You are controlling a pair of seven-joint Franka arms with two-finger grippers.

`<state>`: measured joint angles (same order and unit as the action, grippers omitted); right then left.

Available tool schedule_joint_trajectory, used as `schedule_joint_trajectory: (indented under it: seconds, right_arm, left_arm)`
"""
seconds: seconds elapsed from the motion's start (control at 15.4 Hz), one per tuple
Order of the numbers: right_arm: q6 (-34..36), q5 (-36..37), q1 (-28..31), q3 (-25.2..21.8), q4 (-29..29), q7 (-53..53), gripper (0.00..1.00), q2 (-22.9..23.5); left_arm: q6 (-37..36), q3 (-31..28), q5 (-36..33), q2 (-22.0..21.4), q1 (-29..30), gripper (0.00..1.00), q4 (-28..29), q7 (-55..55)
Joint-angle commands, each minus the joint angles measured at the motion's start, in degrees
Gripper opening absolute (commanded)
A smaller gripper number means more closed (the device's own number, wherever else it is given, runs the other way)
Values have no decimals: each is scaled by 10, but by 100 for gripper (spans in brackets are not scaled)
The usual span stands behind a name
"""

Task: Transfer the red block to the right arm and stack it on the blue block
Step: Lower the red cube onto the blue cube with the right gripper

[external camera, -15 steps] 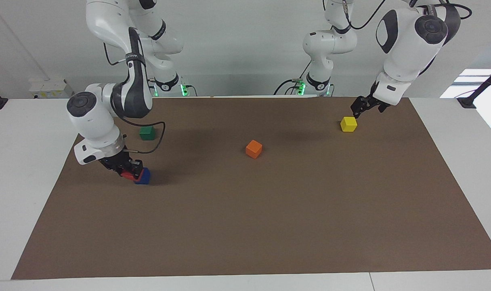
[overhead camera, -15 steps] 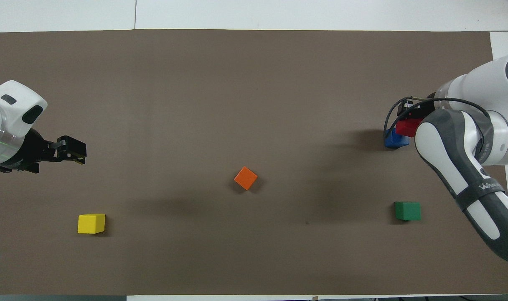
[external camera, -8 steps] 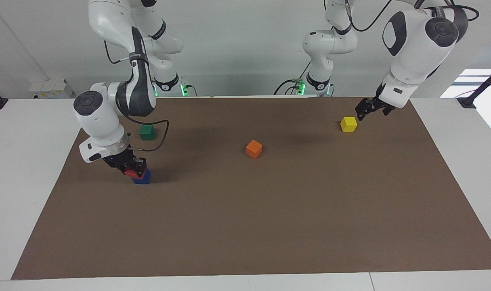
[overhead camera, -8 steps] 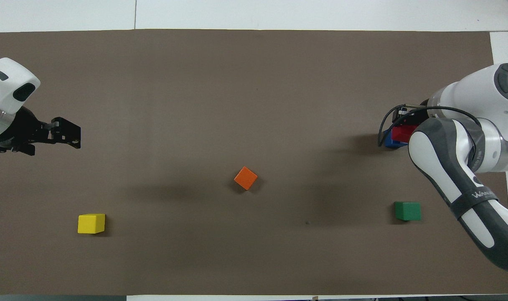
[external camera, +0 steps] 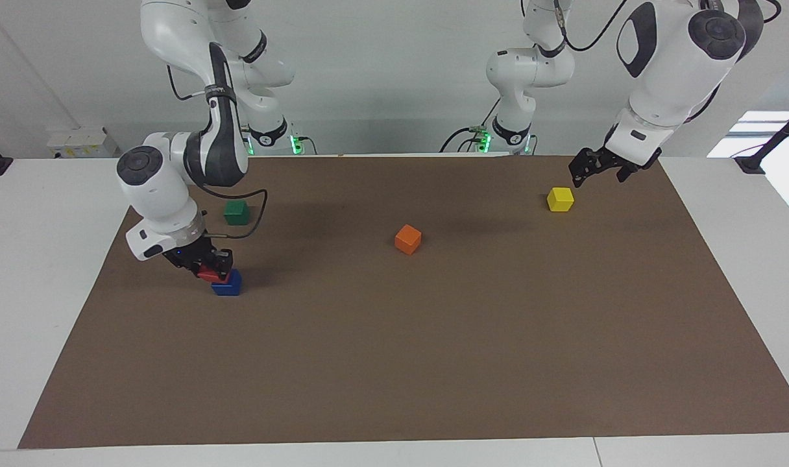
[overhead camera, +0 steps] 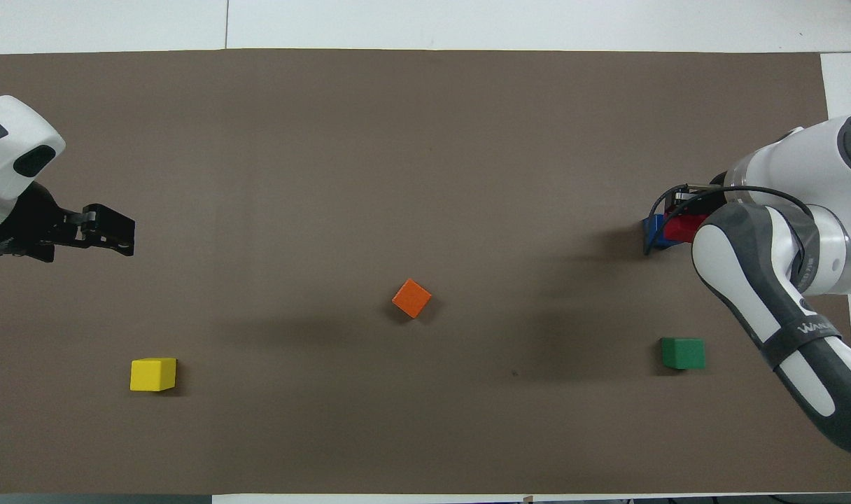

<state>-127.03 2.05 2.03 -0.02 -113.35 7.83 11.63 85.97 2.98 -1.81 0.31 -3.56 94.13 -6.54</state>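
Right claw: clamped on the red block, at the right arm's end of the table; the red block sits tilted over the blue block, and contact between the two cannot be determined. The green block lies nearer to the robots than the blue block; the orange block lies near the table centre. Left claw: fingers apart, empty, raised high above the table, well away from the yellow block at the left arm's end; this arm waits.
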Motion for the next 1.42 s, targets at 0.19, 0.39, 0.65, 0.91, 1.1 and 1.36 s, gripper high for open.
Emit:
schedule_joint_trajectory:
  seconds: [0.19, 0.39, 0.65, 0.91, 1.1, 1.36]
  right_arm:
    - [-34, 14, 6, 5, -21, -22, 0, -13]
    - [-39, 14, 5, 5, -21, -35, 0, -8]
    - [-39, 14, 3, 5, -21, -37, 0, -6]
    - [-39, 14, 1, 5, -21, -34, 0, -6]
    - [-39, 14, 1, 5, -23, -35, 0, -7]
    - [-39, 14, 1, 5, -29, -34, 0, -9]
  left_arm:
    - [20, -10, 6, -10, -7, 100, 15, 20]
    - [22, -10, 6, -9, -7, 100, 14, 22]
    - [21, -10, 6, -9, -8, 100, 14, 22]
    - [22, -10, 7, -8, -8, 100, 12, 21]
    - [22, -10, 7, -7, -11, 100, 11, 20]
    - [21, -10, 7, -7, -11, 100, 11, 20]
